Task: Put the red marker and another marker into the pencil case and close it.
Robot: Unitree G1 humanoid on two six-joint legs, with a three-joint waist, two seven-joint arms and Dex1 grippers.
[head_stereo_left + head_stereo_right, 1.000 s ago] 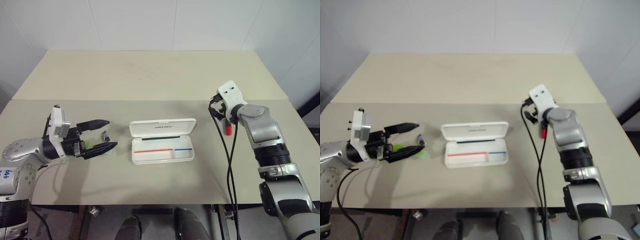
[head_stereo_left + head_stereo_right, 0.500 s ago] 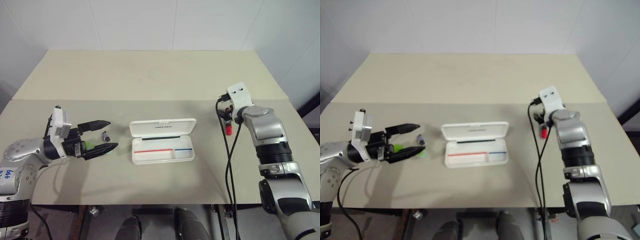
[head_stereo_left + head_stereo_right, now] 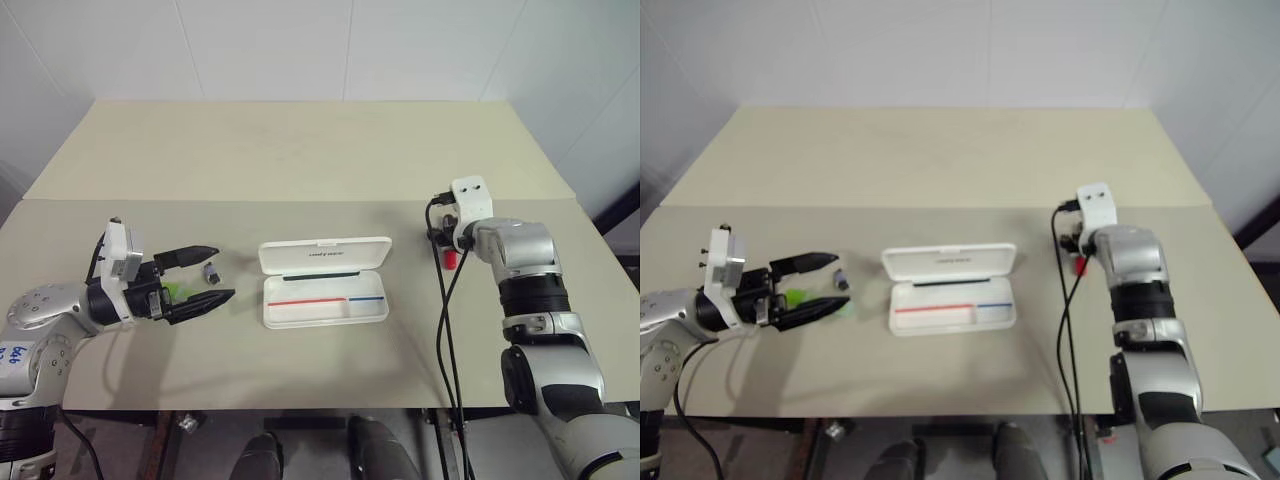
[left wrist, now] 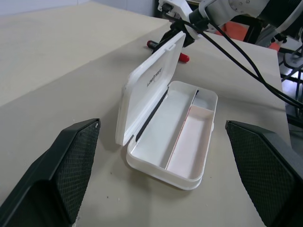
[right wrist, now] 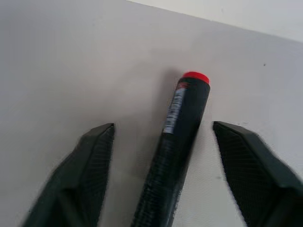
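- The red marker point(image 5: 177, 146) lay on the table point(image 3: 300, 150), right of the open pencil case point(image 3: 325, 296).
- The right gripper point(image 5: 168, 189) straddled it, jaws released, not touching.
- The left gripper point(image 3: 205, 275) hung agape over the lime-green marker point(image 3: 798, 297).

Left hand point(image 3: 200, 275) level, fingers spread; right hand point(image 5: 161, 142) tilted down, fingers apart.

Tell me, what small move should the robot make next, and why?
Probably close the right gripper on the red marker. The marker lies on the table between the open fingers, not yet gripped, and the pencil case sits open nearby, ready to take it.
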